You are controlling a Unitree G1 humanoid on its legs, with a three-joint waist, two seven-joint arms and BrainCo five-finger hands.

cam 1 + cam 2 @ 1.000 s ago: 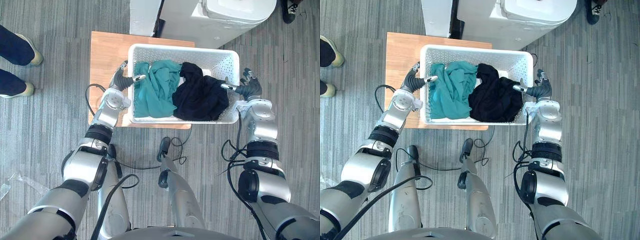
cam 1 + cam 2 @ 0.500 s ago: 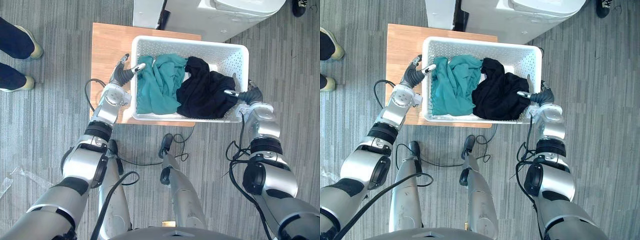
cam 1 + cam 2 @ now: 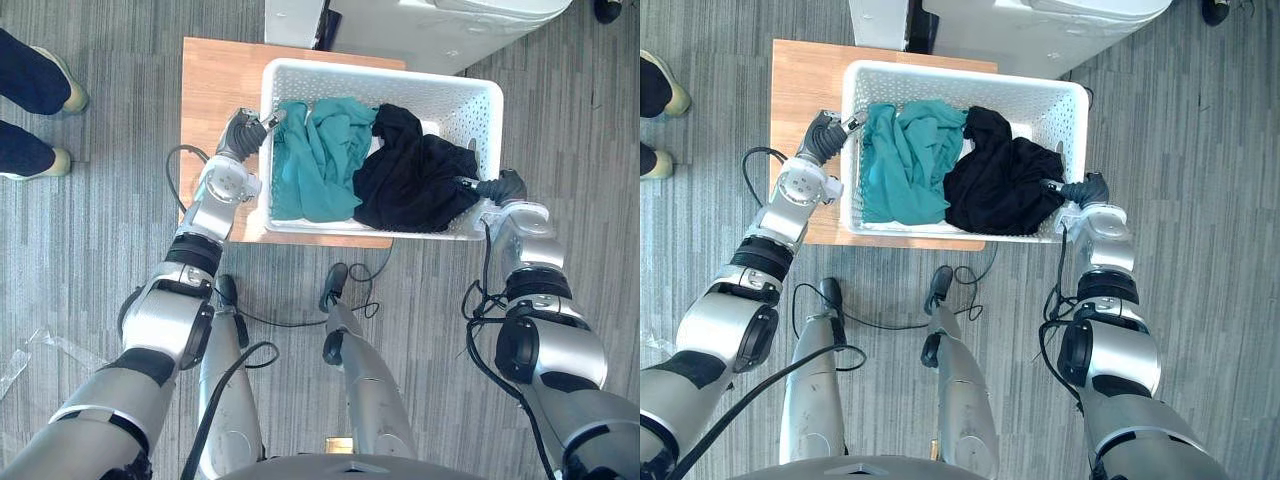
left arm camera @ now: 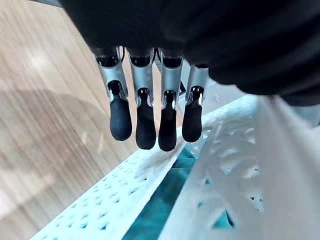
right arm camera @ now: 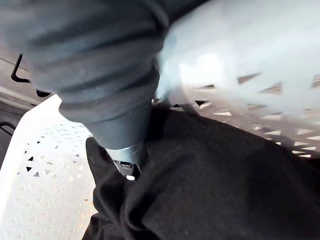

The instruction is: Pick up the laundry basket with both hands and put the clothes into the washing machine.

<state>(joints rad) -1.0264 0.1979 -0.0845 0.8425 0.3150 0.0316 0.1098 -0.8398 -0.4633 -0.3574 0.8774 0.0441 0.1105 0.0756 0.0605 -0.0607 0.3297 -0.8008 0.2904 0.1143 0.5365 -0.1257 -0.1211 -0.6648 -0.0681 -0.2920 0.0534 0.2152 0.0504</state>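
Note:
The white perforated laundry basket (image 3: 380, 72) stands on a low wooden table (image 3: 215, 85), its right end hanging past the table's edge. Inside lie a teal garment (image 3: 315, 160) and a black garment (image 3: 415, 185). My left hand (image 3: 238, 135) is at the basket's left rim, thumb hooked over the rim and curled fingers (image 4: 145, 125) down the outside wall. My right hand (image 3: 505, 187) clamps the right rim, its thumb (image 5: 125, 130) reaching inside onto the black garment (image 5: 210, 190). The white washing machine (image 3: 450, 30) stands just beyond the basket.
A person's shoes (image 3: 60, 80) stand on the grey floor at far left. A white cabinet panel (image 3: 295, 20) rises behind the table, beside the machine. Open floor lies to the right of the basket.
Both hands have closed in on the basket's side rims: the right one came down onto the rim and the left one's fingers have curled. The view has shifted slightly.

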